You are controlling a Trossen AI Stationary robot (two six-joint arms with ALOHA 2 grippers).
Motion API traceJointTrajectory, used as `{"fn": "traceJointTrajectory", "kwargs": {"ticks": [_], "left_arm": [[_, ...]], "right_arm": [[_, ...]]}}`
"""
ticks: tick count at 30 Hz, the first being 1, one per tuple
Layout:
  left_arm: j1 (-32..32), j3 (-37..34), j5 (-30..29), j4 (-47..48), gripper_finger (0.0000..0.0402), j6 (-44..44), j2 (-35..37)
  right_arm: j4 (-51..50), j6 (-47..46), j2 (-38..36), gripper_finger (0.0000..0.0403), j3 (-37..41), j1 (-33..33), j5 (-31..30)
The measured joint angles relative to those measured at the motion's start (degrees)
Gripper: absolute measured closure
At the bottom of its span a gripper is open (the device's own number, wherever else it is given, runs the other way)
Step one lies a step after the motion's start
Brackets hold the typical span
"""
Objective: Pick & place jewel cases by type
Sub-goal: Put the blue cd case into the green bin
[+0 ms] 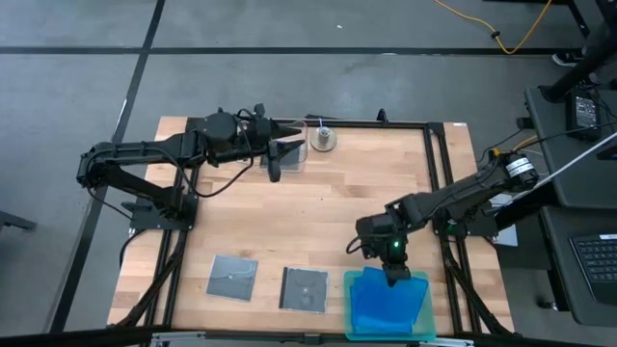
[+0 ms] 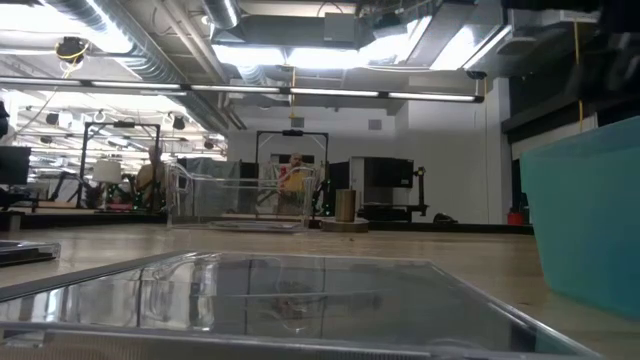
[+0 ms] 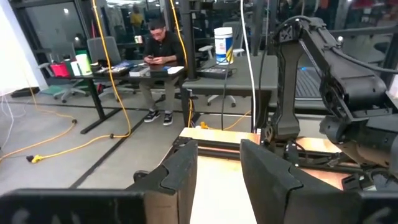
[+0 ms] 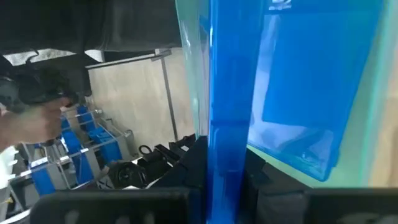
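Blue case being placed into the tray by the right gripper.
A thin bright blue plastic jewel case is clamped edge-on at the teal-green square tray, over blue cases already inside; release is needed next. Two grey-black square disc cases are left on the wooden table. Left gripper is held half-open, empty, by the clear plastic tub.

Tabletop, layout. Near edge, left to right: jewel case; second jewel case just beside it; tray at the right, with stacked jewel cases in it. Right claw over the tray's far rim. Far edge, middle: tub, left claw at it; small cylinder right of the tub.
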State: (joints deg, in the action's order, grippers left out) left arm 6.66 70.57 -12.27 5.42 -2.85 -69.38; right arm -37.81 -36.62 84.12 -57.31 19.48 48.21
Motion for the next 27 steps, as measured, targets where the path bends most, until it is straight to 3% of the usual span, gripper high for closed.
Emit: {"fn": "traceJointTrajectory", "kwargs": {"ticks": [10,27], "left_arm": [[0.00,0.00,1.69,0.45,0.0287,-0.03,0.00],[-0.17,0.00,1.93,0.56,0.0286,3.14,0.00]], "right_arm": [[3.27,-1.99,3.78,0.0360,4.16,3.72,0.09],[11.72,1.29,13.70,0.0359,1.13,3.85,3.08]]}}
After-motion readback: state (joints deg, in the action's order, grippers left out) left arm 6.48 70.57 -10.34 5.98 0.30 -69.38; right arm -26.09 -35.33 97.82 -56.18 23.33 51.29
